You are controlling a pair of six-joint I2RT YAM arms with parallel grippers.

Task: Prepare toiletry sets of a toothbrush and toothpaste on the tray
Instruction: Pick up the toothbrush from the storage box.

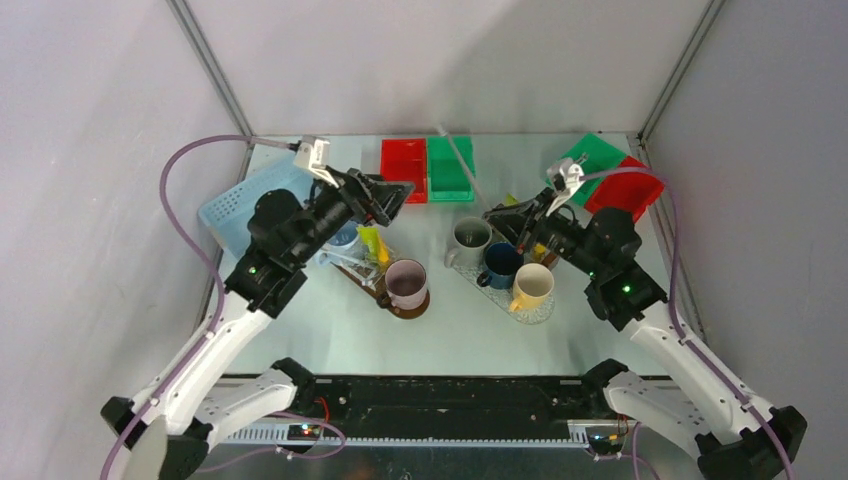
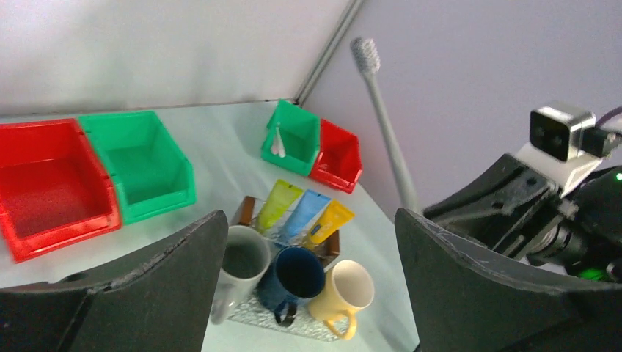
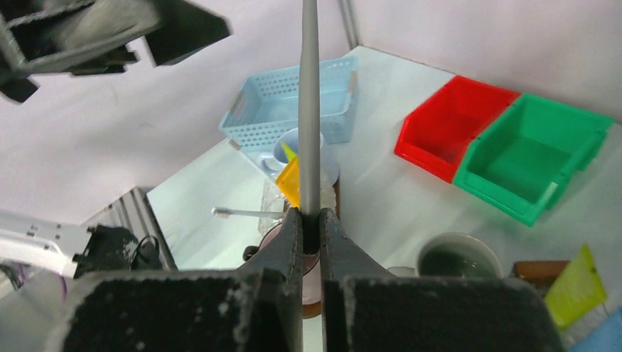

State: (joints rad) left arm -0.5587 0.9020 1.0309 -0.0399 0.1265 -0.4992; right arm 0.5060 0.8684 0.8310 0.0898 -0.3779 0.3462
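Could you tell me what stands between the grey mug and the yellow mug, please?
A dark blue mug stands between them, clearest in the left wrist view.

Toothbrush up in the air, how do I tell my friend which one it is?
Find the right arm, beside the three mugs. Its tool is shut on a long grey toothbrush that sticks up, bristles on top. The other toothbrush lies flat, low down; only this one is held up high.
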